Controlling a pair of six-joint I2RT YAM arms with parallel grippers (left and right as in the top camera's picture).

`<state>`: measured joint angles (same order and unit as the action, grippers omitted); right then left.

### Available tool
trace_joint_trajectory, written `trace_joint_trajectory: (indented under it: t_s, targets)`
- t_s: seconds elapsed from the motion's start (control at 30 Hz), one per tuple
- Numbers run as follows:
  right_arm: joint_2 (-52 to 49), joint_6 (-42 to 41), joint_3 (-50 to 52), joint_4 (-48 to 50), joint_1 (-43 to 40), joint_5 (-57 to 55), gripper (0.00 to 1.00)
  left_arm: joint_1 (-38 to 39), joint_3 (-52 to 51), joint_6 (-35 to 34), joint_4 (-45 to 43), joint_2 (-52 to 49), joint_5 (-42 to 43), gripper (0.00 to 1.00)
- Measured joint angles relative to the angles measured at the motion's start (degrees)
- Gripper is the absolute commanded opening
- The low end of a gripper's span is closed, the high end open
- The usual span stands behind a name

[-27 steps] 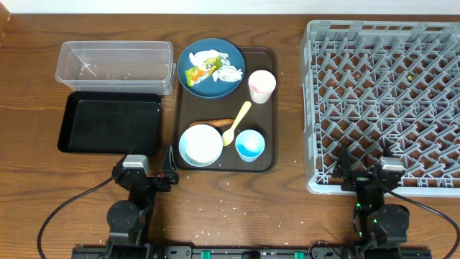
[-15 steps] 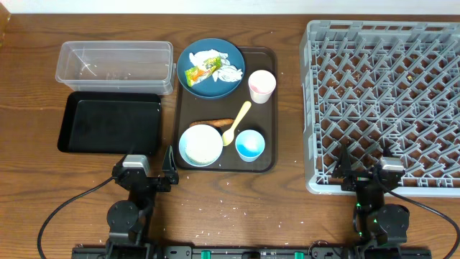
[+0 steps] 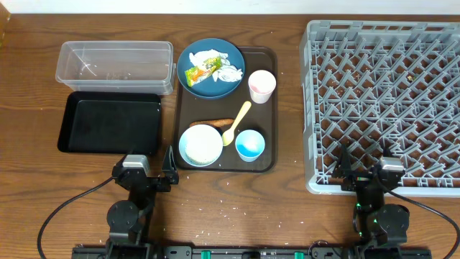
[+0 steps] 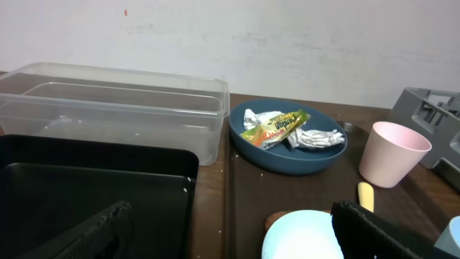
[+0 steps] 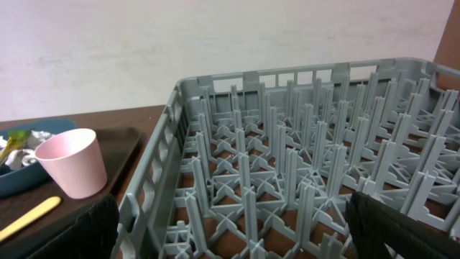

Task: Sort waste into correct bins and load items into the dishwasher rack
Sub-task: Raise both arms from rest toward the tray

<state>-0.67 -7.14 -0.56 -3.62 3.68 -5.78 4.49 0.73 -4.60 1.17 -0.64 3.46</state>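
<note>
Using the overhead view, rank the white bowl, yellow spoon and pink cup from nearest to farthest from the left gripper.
From the left gripper:
1. White bowl, at the near-left corner of the tray.
2. Yellow spoon, mid-tray.
3. Pink cup, far right of the tray.

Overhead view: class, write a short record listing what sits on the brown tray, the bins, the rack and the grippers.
On brown tray: dark blue dish, pink cup, white bowl, blue cup, yellow spoon, orange stick
In dish: snack wrapper, foil scraps
Bins: clear tub, black tray, both look empty
Dishwasher rack: no dishes
Grippers: left gripper, right gripper, both open
</note>
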Motion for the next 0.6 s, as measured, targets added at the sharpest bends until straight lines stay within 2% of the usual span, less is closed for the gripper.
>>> trace_joint_trajectory:
  t_s: [0.6]
  targets:
    - [0.00,0.00,0.04,2.01,0.00,-0.68,0.99,0.00,0.00,-0.07,-0.37,0.00,0.02,0.89]
